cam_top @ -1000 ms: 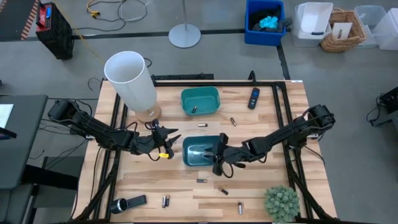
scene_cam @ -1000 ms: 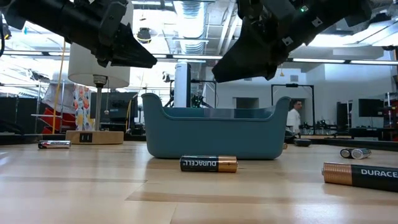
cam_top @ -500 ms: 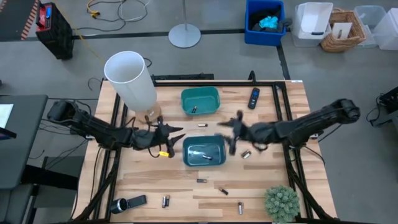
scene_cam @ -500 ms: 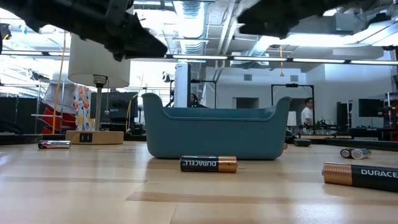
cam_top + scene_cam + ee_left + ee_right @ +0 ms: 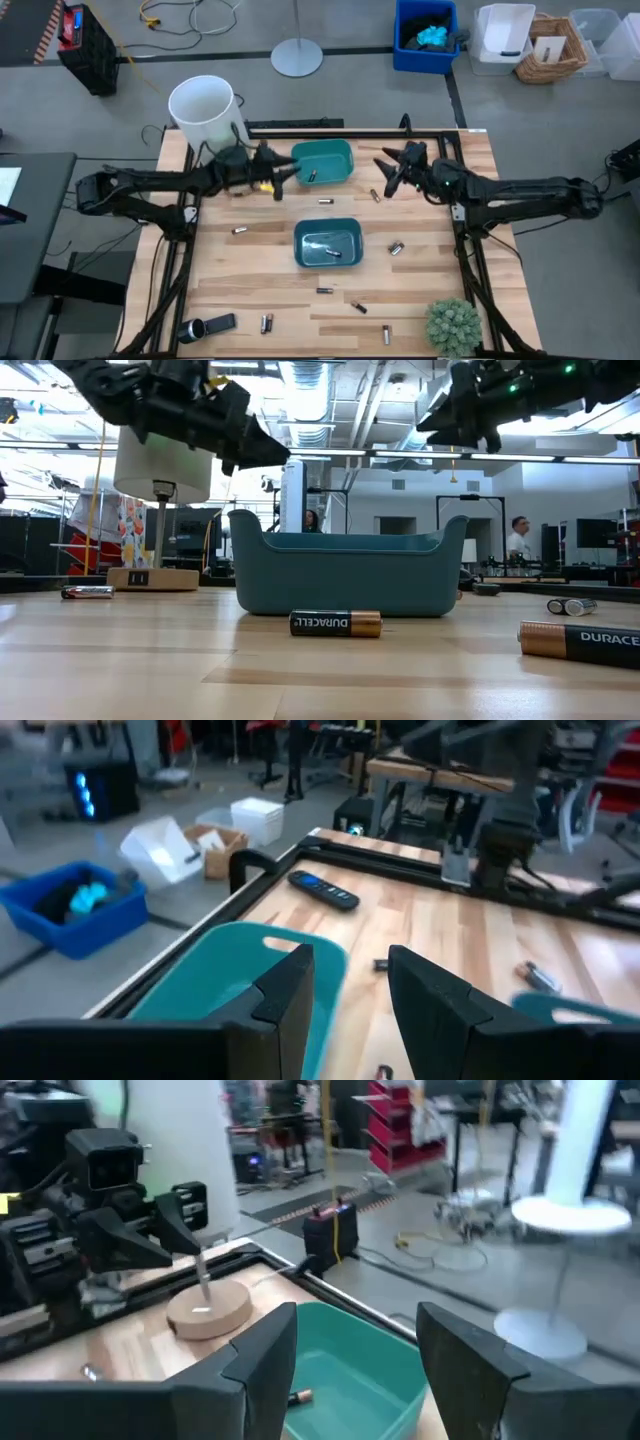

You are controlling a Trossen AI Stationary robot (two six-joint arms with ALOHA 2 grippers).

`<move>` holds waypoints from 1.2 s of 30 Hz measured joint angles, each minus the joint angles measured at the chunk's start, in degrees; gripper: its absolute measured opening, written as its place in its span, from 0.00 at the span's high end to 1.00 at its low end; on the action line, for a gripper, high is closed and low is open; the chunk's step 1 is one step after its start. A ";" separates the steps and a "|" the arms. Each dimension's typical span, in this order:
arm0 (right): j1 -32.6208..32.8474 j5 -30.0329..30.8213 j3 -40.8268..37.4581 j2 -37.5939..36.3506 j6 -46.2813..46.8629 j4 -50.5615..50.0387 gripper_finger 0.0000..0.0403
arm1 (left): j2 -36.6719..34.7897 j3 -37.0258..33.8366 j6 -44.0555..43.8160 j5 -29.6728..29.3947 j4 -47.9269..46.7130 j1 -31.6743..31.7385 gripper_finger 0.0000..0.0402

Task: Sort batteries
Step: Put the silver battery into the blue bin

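The left gripper (image 5: 283,172) hangs with a narrow gap between its fingers, empty, at the edge of one teal bin (image 5: 340,152) holding one battery (image 5: 312,175). The right gripper (image 5: 385,173) stands wider, also empty, on that bin's other side, near a loose battery (image 5: 376,195). Farther from both claws, a second teal bin (image 5: 300,245) holds at least one battery (image 5: 335,253). About nine batteries lie loose on the table (image 5: 440,280). One white lamp (image 5: 203,108) stands behind the left claw.
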 joint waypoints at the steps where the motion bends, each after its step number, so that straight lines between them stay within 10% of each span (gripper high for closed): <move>1: -0.70 -0.02 0.00 -0.02 1.46 -0.10 0.45 | 0.00 1.59 -0.62 1.70 -1.94 1.24 0.68; 9: -6.20 -1.10 5.66 1.38 4.68 -16.85 0.44 | 0.00 13.67 3.45 4.53 -20.27 5.11 0.68; 21: -14.20 -2.63 7.52 1.94 4.92 -21.42 0.43 | 4.68 14.56 6.31 8.72 -23.65 5.12 0.68; 36: -5.56 -6.84 7.52 2.27 4.56 -20.07 0.43 | 7.94 14.56 11.21 4.46 -22.00 -3.49 0.68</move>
